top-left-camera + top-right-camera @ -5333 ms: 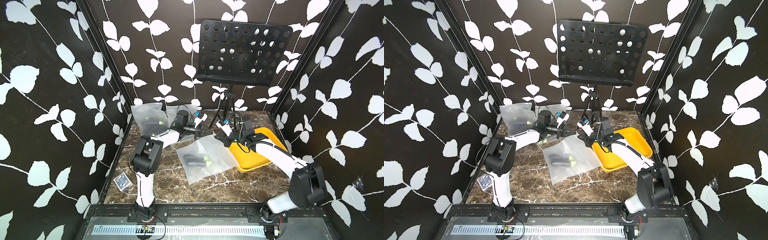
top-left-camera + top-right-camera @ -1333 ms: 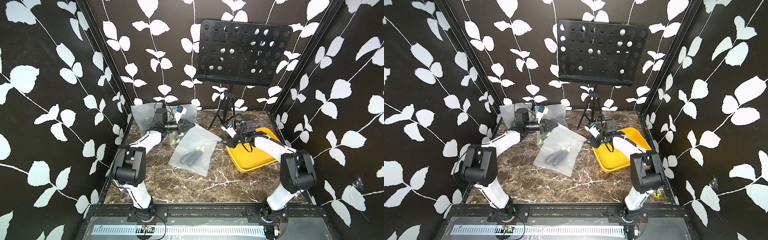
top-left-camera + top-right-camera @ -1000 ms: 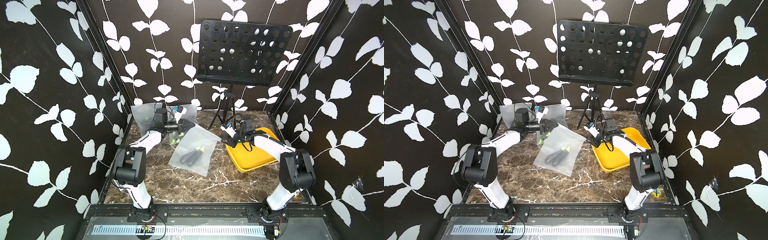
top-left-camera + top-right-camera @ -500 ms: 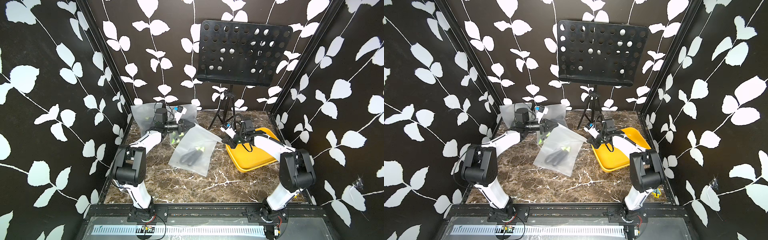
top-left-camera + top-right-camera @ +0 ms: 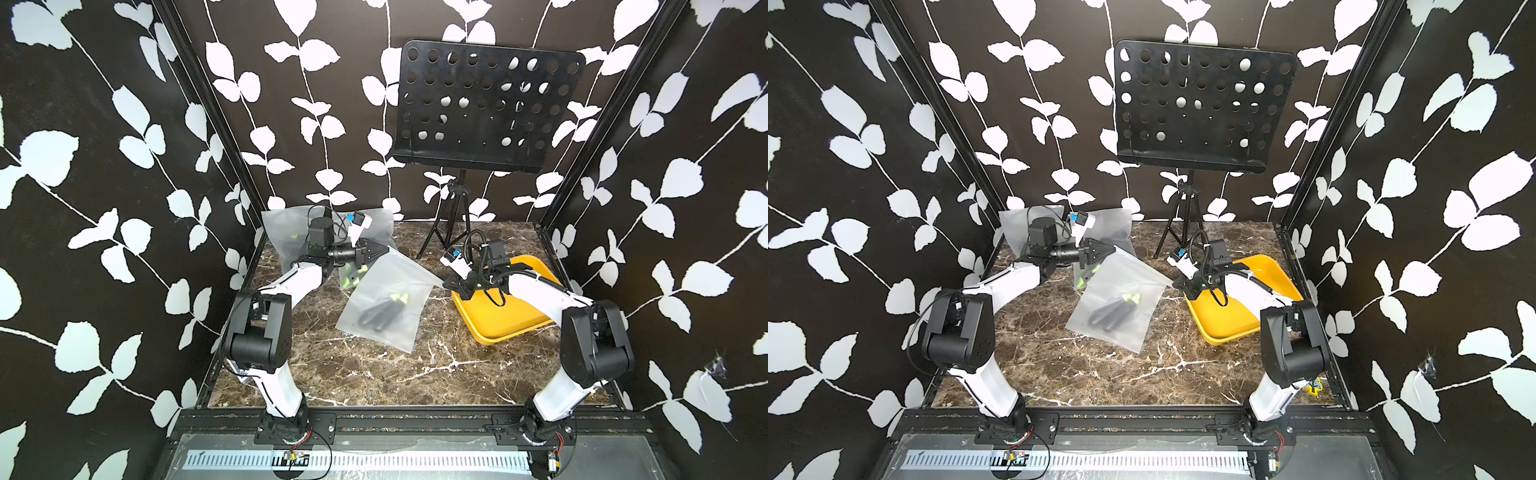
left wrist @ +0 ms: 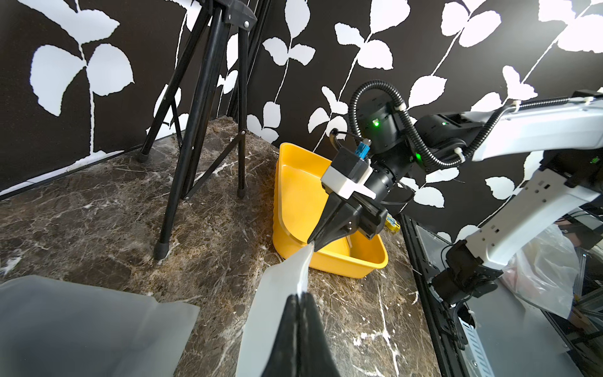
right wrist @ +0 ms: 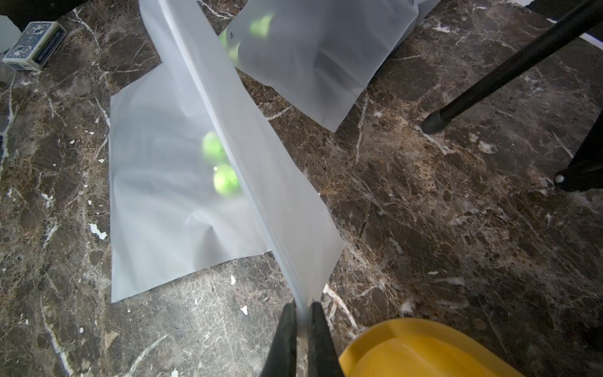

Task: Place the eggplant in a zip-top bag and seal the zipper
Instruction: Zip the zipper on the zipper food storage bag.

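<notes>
Two eggplants (image 5: 381,313) lie inside the zip-top bag (image 5: 405,270), whose top edge is stretched between both arms' jaws.

The dark eggplants rest low in the frosted bag with their green caps toward the zipper, and the bag's bottom lies on the marble tabletop (image 5: 374,382). The left jaws are clenched on one top corner and the right jaws on the other. Each wrist view shows thin plastic pinched tight. I cannot tell whether the zipper is sealed. A yellow bin (image 5: 498,328) sits just beside the right jaws, more bags (image 5: 282,228) lie behind the left arm (image 5: 301,280), and a music stand (image 5: 486,108) stands at the back.
</notes>
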You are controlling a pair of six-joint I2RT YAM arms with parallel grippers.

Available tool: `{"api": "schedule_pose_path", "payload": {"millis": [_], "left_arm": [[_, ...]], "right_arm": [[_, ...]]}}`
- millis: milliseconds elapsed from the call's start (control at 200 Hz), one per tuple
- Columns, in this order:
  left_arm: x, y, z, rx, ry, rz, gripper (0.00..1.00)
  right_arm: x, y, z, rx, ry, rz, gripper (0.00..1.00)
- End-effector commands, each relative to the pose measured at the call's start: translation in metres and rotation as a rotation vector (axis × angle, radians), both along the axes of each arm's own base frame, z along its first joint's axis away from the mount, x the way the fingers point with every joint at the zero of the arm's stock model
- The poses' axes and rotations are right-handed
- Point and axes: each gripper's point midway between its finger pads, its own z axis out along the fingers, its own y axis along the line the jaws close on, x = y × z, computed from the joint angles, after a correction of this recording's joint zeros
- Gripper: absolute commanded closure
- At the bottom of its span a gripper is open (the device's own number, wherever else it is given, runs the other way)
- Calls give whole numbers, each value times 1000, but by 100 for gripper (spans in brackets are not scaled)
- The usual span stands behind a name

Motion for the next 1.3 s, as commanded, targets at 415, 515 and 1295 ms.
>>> {"api": "schedule_pose_path", "payload": {"millis": [415, 515, 1295], "left_arm": [[16, 19, 19, -33, -63, 75, 100], [18, 22, 18, -38, -61, 88, 100], [23, 26, 16, -49, -49, 95, 100]], "right_arm": [[-20, -17, -8, -47, 50, -10, 95], [-22, -18, -10, -51, 59, -13, 95], [-28, -26, -20, -71, 90, -39, 95]]}}
